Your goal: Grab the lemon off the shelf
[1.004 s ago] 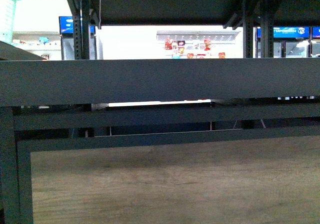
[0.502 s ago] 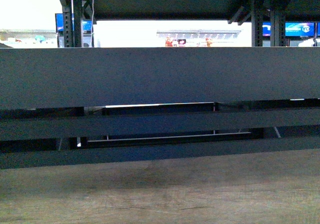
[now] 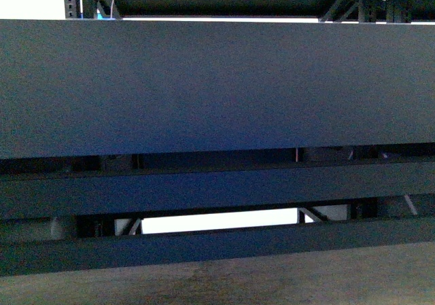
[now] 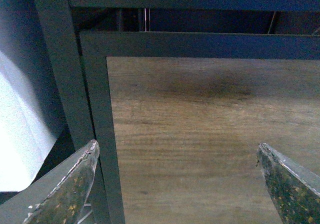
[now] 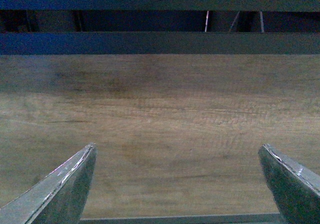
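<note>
You're at the very start: nothing grasped, and the lemon shows in no view, so you can't tell its tier or its look. The large black metal multi-tier shelf (image 3: 217, 87) fills the front view, one thick dark deck edge-on with crossbars under it. Both wrist views face its brown wood-grain lower panel (image 5: 160, 124). Your left gripper (image 4: 176, 146) is spread wide and empty, and your right gripper (image 5: 177, 146) likewise. Left to do, by my judgement: find the lemon, reach, pinch, pull out.
</note>
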